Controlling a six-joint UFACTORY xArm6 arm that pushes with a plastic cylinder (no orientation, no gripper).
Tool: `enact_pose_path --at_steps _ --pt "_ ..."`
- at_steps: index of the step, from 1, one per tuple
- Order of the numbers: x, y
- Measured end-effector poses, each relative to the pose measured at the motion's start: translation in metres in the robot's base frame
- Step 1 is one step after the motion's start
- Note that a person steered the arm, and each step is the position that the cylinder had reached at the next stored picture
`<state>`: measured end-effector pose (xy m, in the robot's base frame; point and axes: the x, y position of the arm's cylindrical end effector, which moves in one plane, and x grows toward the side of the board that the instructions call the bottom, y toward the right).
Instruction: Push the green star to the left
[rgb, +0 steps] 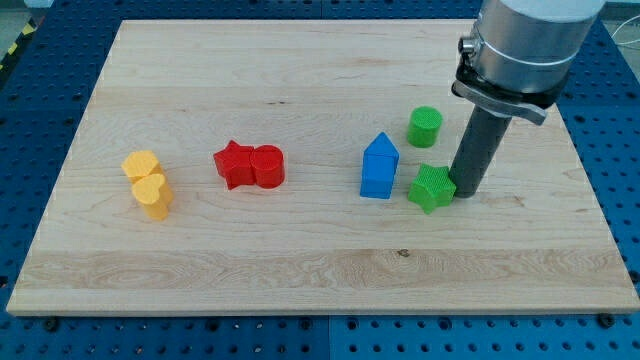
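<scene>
Green star (431, 188) sits on wooden board (300, 270), right of centre, toward view's right. My tip (466, 194) is at star's right edge, touching or v. nearly so; rod upright, no jaws or hand on it to spread or pinch, just the bare end on the board. Blue house-shaped block (379, 167) just beside star on its left, small gap btwn them. Green cylinder (424, 127) near, toward view's top from star, apart from it and from rod. Red star (233, 164) and red cylinder (267, 166) touch side by side near board centre-left. Two yellow blocks (148, 184) at view's left, touching, one toward view's top of the other; shapes rounded, exact form unclear.
</scene>
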<state>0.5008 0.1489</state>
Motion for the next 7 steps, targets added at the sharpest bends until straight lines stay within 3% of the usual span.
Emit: enact_pose_path --at_steps 1,3,7 --pt "-0.003 0.003" --pt "-0.060 0.002" --pt "-0.012 -0.006"
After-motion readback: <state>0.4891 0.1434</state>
